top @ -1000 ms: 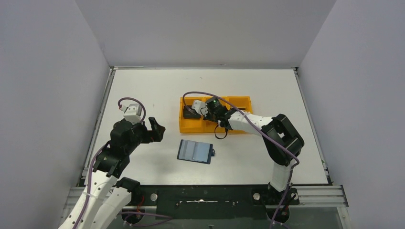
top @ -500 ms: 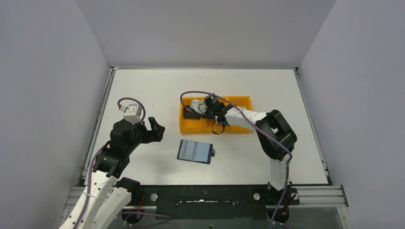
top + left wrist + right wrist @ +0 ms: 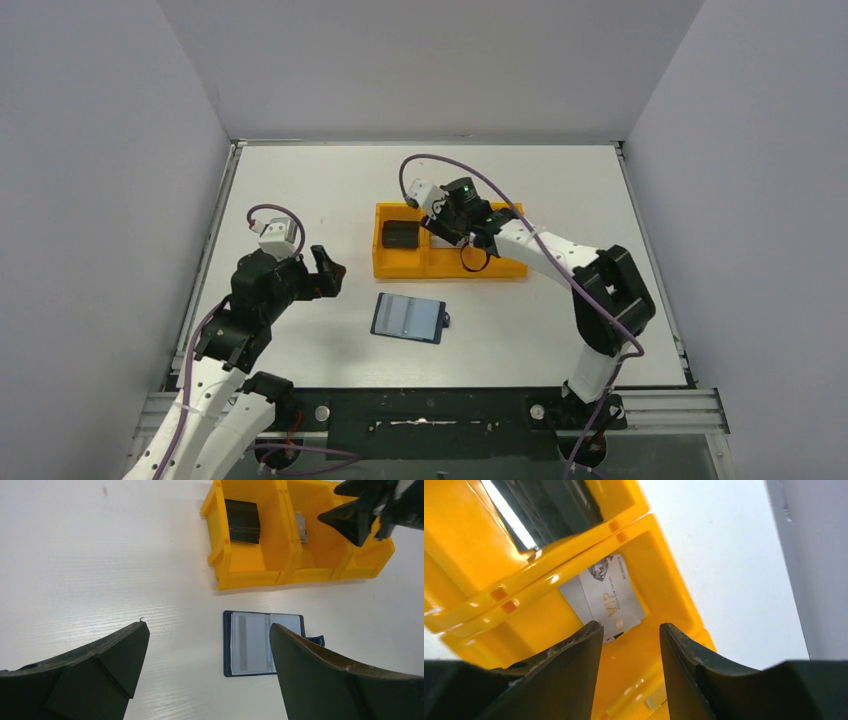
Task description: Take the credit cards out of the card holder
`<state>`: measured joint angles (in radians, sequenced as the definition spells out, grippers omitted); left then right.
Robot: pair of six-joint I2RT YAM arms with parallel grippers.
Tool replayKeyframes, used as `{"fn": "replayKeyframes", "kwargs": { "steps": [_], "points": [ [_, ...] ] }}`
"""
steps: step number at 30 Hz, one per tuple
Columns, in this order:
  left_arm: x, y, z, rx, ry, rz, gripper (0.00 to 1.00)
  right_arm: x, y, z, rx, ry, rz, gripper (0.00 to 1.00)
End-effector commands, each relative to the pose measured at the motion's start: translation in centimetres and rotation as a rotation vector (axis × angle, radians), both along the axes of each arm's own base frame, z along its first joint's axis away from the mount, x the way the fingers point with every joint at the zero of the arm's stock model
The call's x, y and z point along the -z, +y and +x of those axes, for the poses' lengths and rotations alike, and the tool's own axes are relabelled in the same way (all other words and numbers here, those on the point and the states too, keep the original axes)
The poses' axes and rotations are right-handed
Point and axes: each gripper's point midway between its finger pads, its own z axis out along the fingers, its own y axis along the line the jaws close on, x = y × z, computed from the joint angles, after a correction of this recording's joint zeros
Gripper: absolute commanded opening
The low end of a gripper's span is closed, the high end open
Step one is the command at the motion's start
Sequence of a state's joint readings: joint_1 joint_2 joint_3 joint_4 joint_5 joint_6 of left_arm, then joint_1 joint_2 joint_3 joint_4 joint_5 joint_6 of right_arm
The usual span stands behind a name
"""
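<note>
The navy card holder (image 3: pixel 408 318) lies open on the table, its pale pockets up; it also shows in the left wrist view (image 3: pixel 262 642), with a grey stripe in its left pocket. A silver-grey card (image 3: pixel 609 597) marked VIP lies in the middle compartment of the orange tray (image 3: pixel 500 268). A dark card (image 3: pixel 402 235) lies in the left compartment. A gold-tan card partly shows in the right compartment. My right gripper (image 3: pixel 440 222) hovers open and empty over the middle compartment (image 3: pixel 630 635). My left gripper (image 3: pixel 325 272) is open and empty, left of the holder (image 3: pixel 207 627).
The orange three-compartment tray (image 3: pixel 250 575) stands just behind the holder. Its right compartment shows part of a gold-tan card. Grey walls close the table on three sides. The right arm reaches over the tray from the right.
My right gripper has lifted and is still over the tray's middle compartment. The dark card now lies uncovered. The left arm and holder have not moved.
</note>
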<state>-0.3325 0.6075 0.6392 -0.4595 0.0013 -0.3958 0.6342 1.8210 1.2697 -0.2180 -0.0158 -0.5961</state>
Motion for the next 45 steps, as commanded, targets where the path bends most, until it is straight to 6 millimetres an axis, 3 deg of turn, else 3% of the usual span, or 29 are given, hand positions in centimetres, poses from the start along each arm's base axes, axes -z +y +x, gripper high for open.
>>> {"fn": "replayKeyframes", "kwargs": {
  "steps": [1, 2, 3, 4, 7, 10, 13, 17, 22, 25, 36, 45],
  "points": [
    [-1.8, -0.2, 0.7, 0.004, -0.070, -0.016, 0.93, -10.0, 1.9, -0.8, 0.100, -0.107, 0.399, 0.48],
    [-1.8, -0.1, 0.7, -0.002, -0.072, -0.016, 0.93, -10.7, 2.3, -1.6, 0.139, -0.080, 0.495, 0.52],
    [-1.9, 0.1, 0.7, -0.012, -0.073, -0.015, 0.93, -11.7, 2.7, -2.2, 0.198, -0.055, 0.610, 0.64],
    [-1.9, 0.3, 0.7, -0.022, -0.073, -0.015, 0.93, -12.6, 3.1, -2.8, 0.273, -0.005, 0.733, 0.69],
    [-1.9, 1.2, 0.7, -0.080, -0.073, -0.010, 0.93, -12.0, 4.9, -5.4, 0.408, 0.232, 0.921, 0.64],
    [-2.2, 2.0, 0.7, -0.126, -0.083, -0.011, 0.93, -9.2, 6.6, -7.8, 0.591, 0.393, 0.938, 0.64],
    [-2.5, 2.8, 0.6, -0.171, -0.096, -0.015, 0.94, -5.8, 6.5, -9.9, 0.853, 0.291, 0.911, 0.66],
    [-2.7, 3.5, 0.4, -0.223, -0.107, -0.028, 0.94, -2.4, 8.8, -12.8, 0.957, 0.284, 0.849, 0.66],
    [-2.5, 3.6, 0.2, -0.225, -0.100, -0.028, 0.94, -0.5, 12.0, -15.7, 0.986, 0.241, 0.721, 0.67],
    [-2.6, 3.5, 0.1, -0.221, -0.105, -0.034, 0.94, 0.8, 13.1, -16.5, 0.980, 0.243, 0.664, 0.67],
    [-3.7, 4.3, -0.6, -0.256, -0.160, -0.062, 0.94, 4.3, 13.6, -17.8, 1.043, 0.263, 0.586, 0.63],
    [-3.5, 4.0, -0.6, -0.241, -0.158, -0.064, 0.94, 7.1, 13.1, -18.7, 1.074, 0.298, 0.558, 0.57]
  ]
}}
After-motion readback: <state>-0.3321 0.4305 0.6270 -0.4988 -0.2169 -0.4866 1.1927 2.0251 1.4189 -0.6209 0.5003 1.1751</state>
